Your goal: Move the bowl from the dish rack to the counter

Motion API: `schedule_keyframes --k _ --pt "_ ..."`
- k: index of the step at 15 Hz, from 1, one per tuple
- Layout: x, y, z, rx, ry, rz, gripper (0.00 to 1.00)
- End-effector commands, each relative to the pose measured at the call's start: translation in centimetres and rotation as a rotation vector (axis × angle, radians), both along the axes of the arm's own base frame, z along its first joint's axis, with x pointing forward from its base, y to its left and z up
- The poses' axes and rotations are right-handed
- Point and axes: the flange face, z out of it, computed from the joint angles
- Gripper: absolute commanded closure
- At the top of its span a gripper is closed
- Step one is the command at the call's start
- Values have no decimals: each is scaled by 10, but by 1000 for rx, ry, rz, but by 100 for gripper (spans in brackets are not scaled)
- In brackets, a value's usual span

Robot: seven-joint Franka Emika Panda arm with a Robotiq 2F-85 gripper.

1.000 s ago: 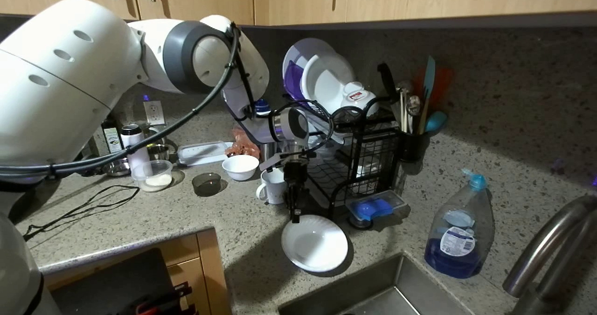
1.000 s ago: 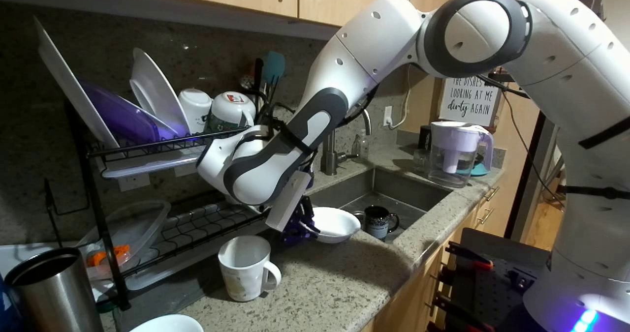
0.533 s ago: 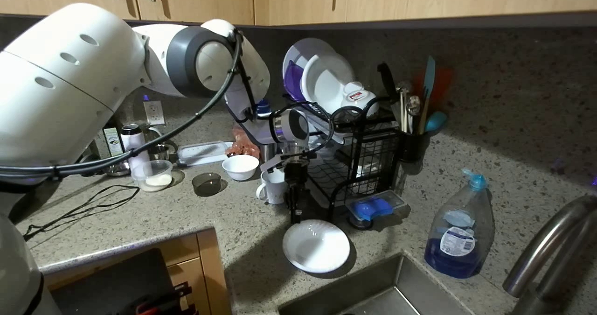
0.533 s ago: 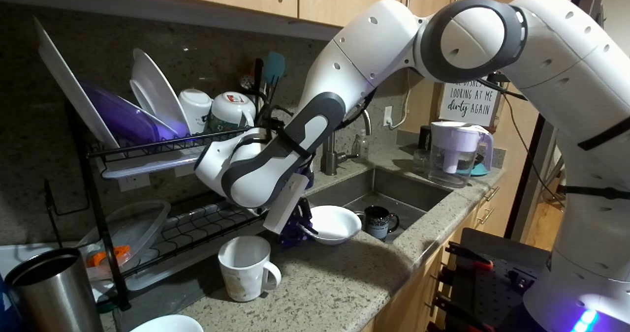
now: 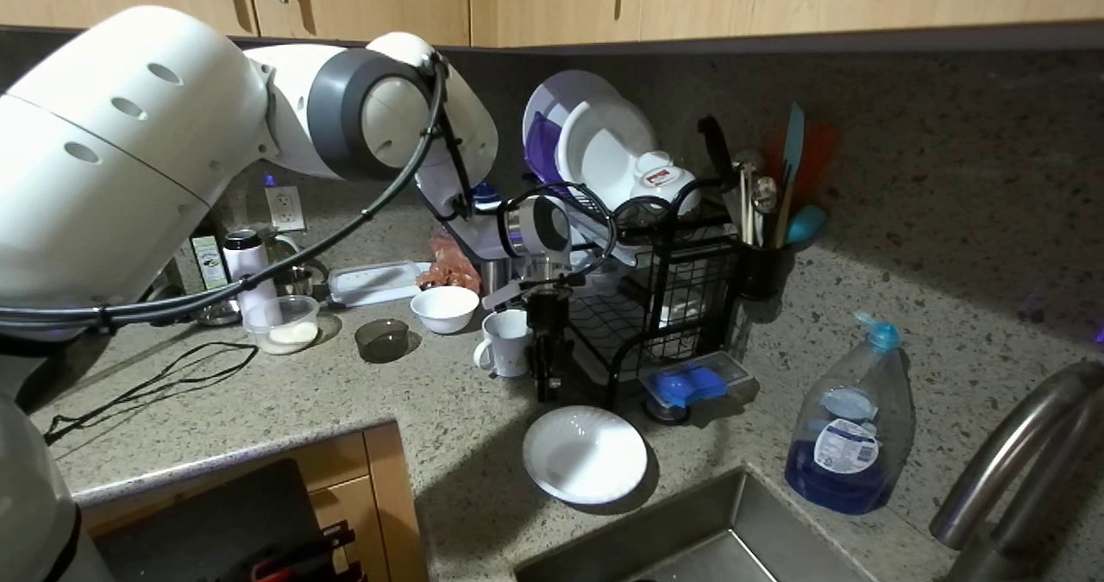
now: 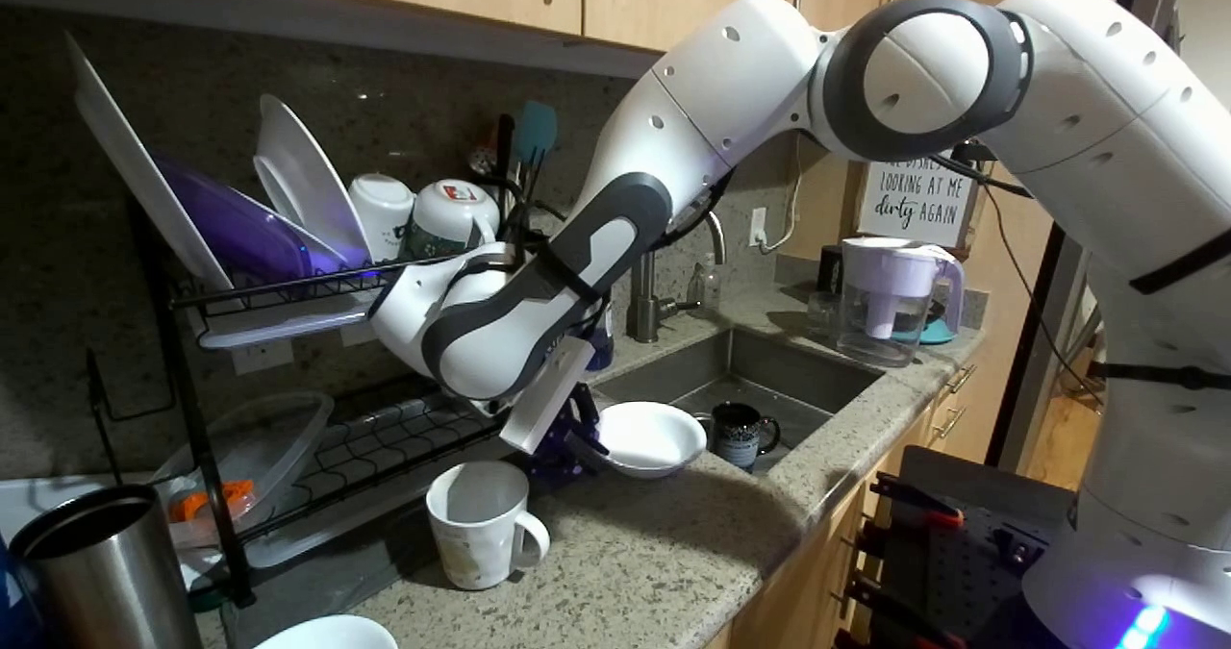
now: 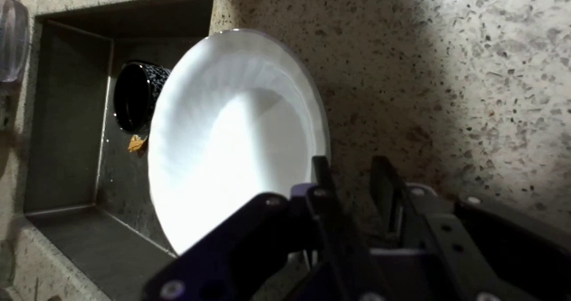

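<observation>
Glare burns out much of the bowl [image 7: 223,149] in the wrist view; a broad shadow crosses the worktop [image 7: 388,78], and the hand [image 7: 349,162] looks dark and soft. In an exterior view the wall [image 5: 931,151] is dim above a slanting shadow line.

Wears smooth, rounded white shells [image 6: 712,82], pitted with dark oval recesses [image 5: 128,108]. Has a charcoal elbow ring [image 6: 835,82] encircling a round white cap [image 6: 925,72] and dark grey forearm trim [image 6: 642,199] framing a pale oval [image 6: 613,245]. Carries a thick grey cable [image 5: 398,184] bound with black ties [image 5: 366,214], plus a thin black cable loop [image 5: 613,227]. Shows black straps [image 6: 1188,261] above a blue-violet base light [image 6: 1144,627]. Ends in a dark, purple-tinged claw [image 7: 350,171] with silvery screws [image 7: 173,289] and a grey link [image 7: 465,261] pierced by round holes [image 7: 458,248].
</observation>
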Motion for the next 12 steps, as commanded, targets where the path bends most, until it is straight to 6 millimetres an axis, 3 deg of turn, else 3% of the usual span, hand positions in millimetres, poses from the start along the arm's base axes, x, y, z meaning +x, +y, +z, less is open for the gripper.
schedule_keyframes --k 1,3,6,11,12 --pt "-1 12 29 79 -36 22 41" --pt "-3 18 39 113 -54 41 43" --pt "-8 23 59 165 -87 74 37" --pt "-10 15 119 279 -158 132 32" --pt "-11 13 131 313 -173 149 26"
